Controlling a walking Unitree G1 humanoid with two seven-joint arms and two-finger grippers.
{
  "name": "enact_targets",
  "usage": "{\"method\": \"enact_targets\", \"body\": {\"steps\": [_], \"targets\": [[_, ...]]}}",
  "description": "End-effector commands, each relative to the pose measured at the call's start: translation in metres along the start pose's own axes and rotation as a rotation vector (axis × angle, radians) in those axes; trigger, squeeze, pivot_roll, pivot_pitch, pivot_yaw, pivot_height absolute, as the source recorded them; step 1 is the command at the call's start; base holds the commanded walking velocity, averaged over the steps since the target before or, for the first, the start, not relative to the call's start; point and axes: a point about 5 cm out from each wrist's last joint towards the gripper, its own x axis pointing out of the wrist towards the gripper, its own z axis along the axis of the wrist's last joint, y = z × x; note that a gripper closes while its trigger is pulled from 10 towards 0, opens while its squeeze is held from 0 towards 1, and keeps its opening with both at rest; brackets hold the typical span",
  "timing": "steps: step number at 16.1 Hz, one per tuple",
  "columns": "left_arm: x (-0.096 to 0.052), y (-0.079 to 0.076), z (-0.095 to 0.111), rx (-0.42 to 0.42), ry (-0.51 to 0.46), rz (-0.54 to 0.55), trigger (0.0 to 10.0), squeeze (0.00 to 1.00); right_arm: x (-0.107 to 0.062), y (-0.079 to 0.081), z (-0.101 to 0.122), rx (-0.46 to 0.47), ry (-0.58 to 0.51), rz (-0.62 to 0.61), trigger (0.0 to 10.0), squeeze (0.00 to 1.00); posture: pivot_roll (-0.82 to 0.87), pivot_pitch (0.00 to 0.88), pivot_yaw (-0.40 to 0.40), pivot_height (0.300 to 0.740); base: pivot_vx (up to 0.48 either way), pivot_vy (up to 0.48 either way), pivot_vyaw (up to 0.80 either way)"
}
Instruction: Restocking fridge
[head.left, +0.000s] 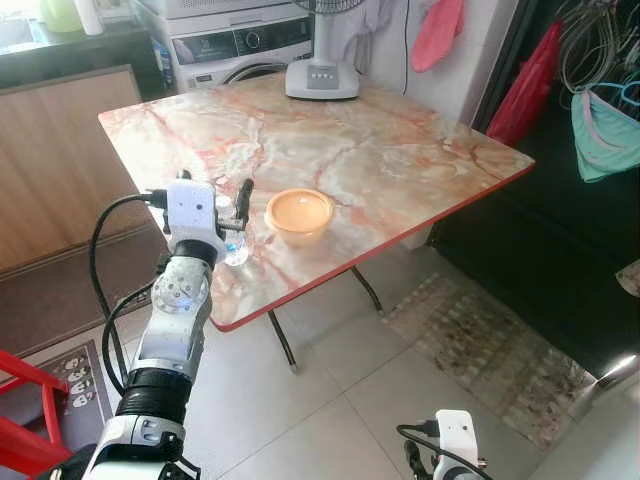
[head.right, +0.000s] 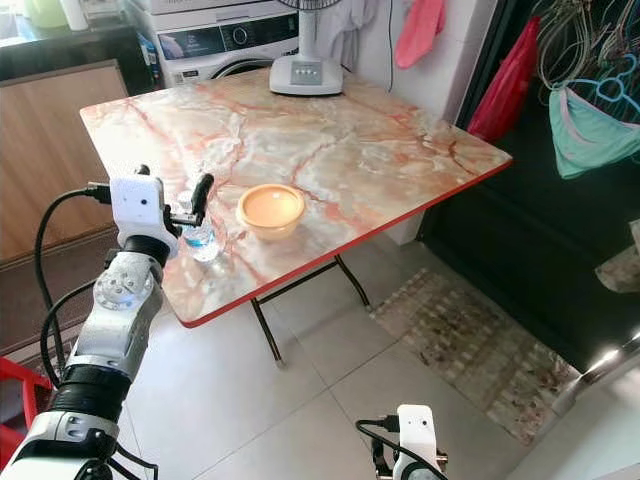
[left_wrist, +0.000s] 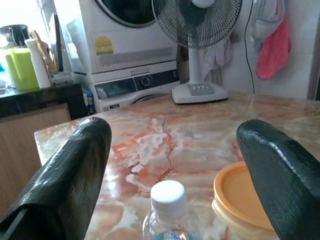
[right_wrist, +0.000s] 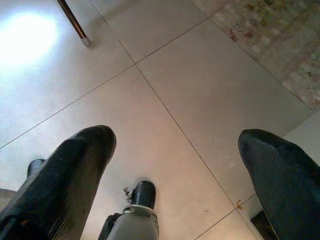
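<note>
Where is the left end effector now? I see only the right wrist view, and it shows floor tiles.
Observer: The left end effector is at the table's near edge, open, with one finger on each side of a small water bottle.
Operator: What stands near that bottle?
Observer: A tub with an orange lid, close on the bottle's right.
Operator: Is something at the far edge?
Observer: Yes, a white fan stands there.
</note>
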Motion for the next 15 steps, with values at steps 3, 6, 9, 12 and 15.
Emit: {"method": "enact_targets", "body": {"steps": [3,6,9,12,15], "targets": [[0.0013,0.0,0.0006,-0.007,0.008,-0.013,10.0,0.0,0.0008,0.0009,0.0035,0.019,-0.012,-0.002,10.0,0.0,0.09,0.0,-0.023,0.74,0.0,0.0,0.0],[0.0014,-0.0008,0.0003,-0.032,0.01,-0.011,10.0,0.0,0.001,0.0013,0.0042,0.005,-0.012,0.001,10.0,0.0,0.07,0.0,-0.011,0.74,0.0,0.0,0.0],[0.0005,-0.0043,0.0001,-0.036,0.01,-0.02,10.0,0.0,0.0011,0.0004,0.0048,0.002,-0.012,-0.001,10.0,0.0,0.09,0.0,-0.017,0.74,0.0,0.0,0.0],[-0.0004,-0.0035,-0.0021,-0.029,0.018,-0.017,10.0,0.0,0.0011,0.0,0.0042,-0.007,-0.004,0.007,10.0,0.0,0.08,0.0,-0.017,0.74,0.0,0.0,0.0],[0.0003,-0.0021,0.0,-0.023,0.009,-0.01,10.0,0.0,0.0011,-0.0001,0.0039,-0.019,0.002,0.006,10.0,0.0,0.09,0.0,-0.022,0.74,0.0,0.0,0.0]]}}
